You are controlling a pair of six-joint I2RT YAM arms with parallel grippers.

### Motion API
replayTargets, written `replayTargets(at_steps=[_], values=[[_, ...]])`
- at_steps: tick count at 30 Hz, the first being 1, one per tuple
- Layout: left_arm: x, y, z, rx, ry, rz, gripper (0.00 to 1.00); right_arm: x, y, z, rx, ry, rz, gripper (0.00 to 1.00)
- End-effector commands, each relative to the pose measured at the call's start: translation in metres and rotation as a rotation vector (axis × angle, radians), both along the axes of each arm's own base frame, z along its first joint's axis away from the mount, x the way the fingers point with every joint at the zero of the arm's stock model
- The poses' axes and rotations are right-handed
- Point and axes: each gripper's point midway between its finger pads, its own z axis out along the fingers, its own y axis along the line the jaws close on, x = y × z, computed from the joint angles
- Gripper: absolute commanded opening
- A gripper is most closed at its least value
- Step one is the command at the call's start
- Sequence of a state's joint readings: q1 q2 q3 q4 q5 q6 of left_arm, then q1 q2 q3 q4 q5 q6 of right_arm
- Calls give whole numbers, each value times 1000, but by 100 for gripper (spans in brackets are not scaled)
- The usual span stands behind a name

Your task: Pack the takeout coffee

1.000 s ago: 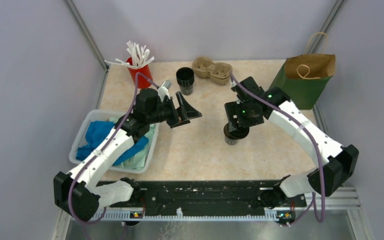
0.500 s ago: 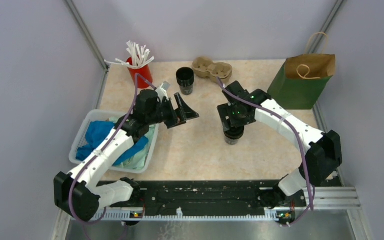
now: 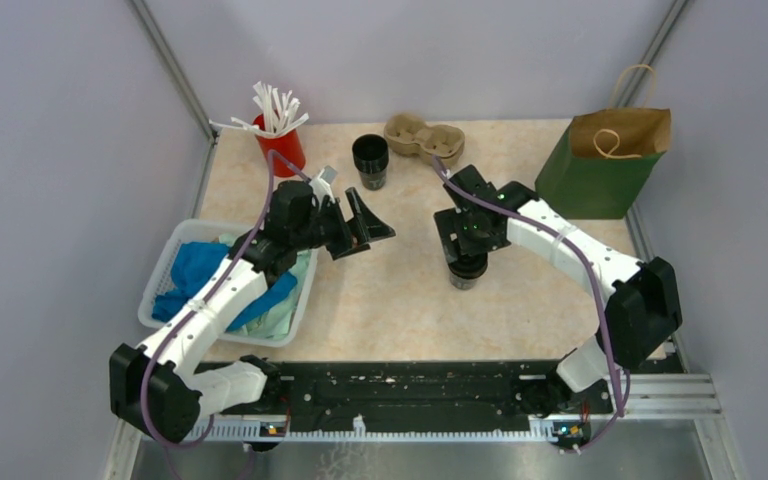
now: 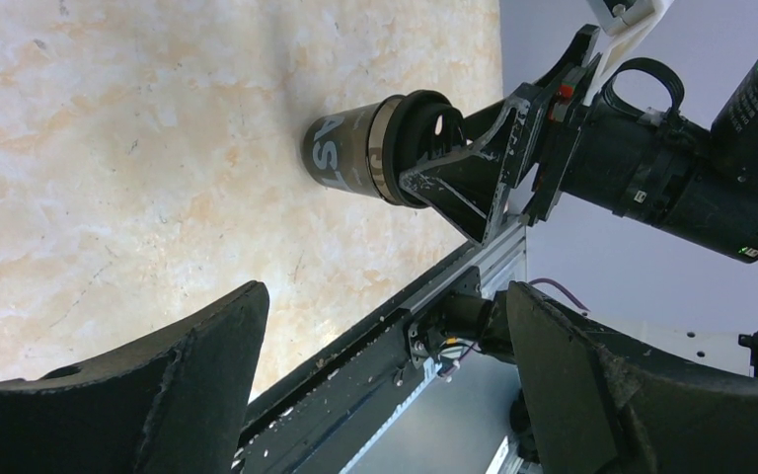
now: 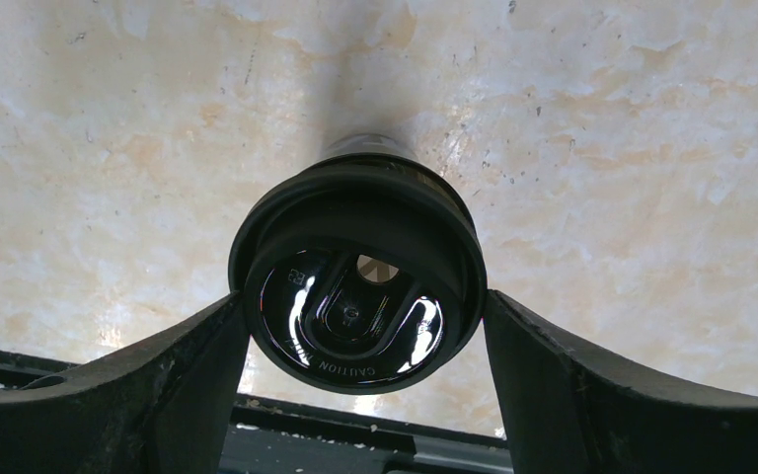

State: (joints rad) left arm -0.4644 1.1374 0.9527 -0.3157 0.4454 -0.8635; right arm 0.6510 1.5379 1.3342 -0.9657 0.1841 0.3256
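Two claws in view, right claw [image 5: 362, 299] spread astride small black tapered lidded cup [image 5: 355, 212] upright on beige marbled desk [image 3: 400, 300], left claw [image 4: 385, 294] wide, empty.

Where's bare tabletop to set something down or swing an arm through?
Free: the near-centre tabletop between the basket and the lidded cup; also the back gap between pulp tray and paper bag. Crowded: back left, where red cup, open cup and pulp tray stand close.
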Motion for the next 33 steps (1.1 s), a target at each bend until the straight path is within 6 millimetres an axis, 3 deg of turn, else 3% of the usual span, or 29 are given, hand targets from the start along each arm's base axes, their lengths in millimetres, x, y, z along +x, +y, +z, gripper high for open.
replayTargets(at_steps=[1, 33], values=[[-1, -3, 5, -30, -19, -23, 96, 6, -4, -6, -15, -11, -26, 83], [5, 1, 6, -27, -21, -38, 96, 6, -1, -17, 7, 22, -28, 85]])
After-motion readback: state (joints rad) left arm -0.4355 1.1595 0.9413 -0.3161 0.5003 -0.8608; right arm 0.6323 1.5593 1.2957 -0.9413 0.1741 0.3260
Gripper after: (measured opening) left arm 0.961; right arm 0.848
